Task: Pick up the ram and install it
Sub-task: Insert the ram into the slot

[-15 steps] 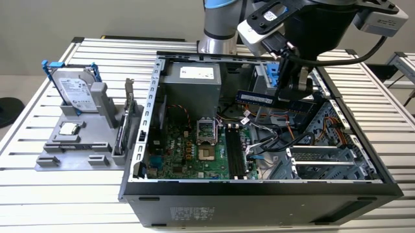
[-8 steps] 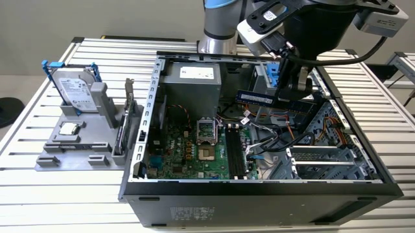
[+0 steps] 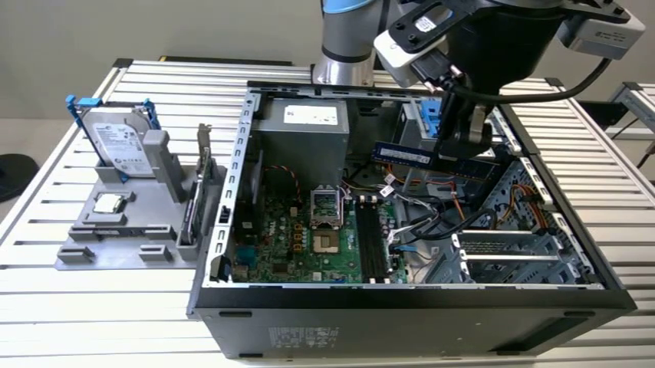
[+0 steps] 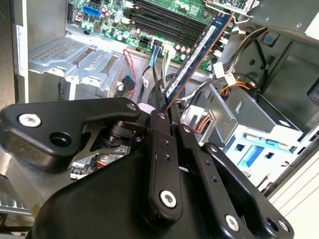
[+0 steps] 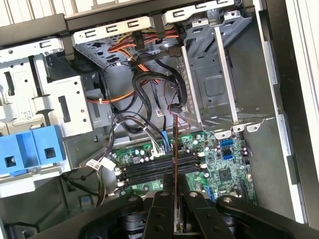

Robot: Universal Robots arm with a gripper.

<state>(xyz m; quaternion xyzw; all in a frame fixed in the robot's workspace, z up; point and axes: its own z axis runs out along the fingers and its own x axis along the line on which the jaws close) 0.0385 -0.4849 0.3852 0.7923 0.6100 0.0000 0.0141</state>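
Closest to us, the gripper (image 4: 171,119) clamps the ram (image 4: 199,55) near its middle; we see it held aloft inside the open computer case (image 3: 409,314), clear of the memory slots (image 3: 373,241) on the motherboard (image 3: 297,238).

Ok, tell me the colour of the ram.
The ram is dark blue, best seen in the second wrist view.

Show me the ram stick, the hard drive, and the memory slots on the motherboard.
ram (image 4: 198,55), second wrist view, middle of the stick's length.
hard drive (image 3: 115,142), exterior view, its labelled face.
memory slots (image 3: 373,244), exterior view, midway along the black slots.
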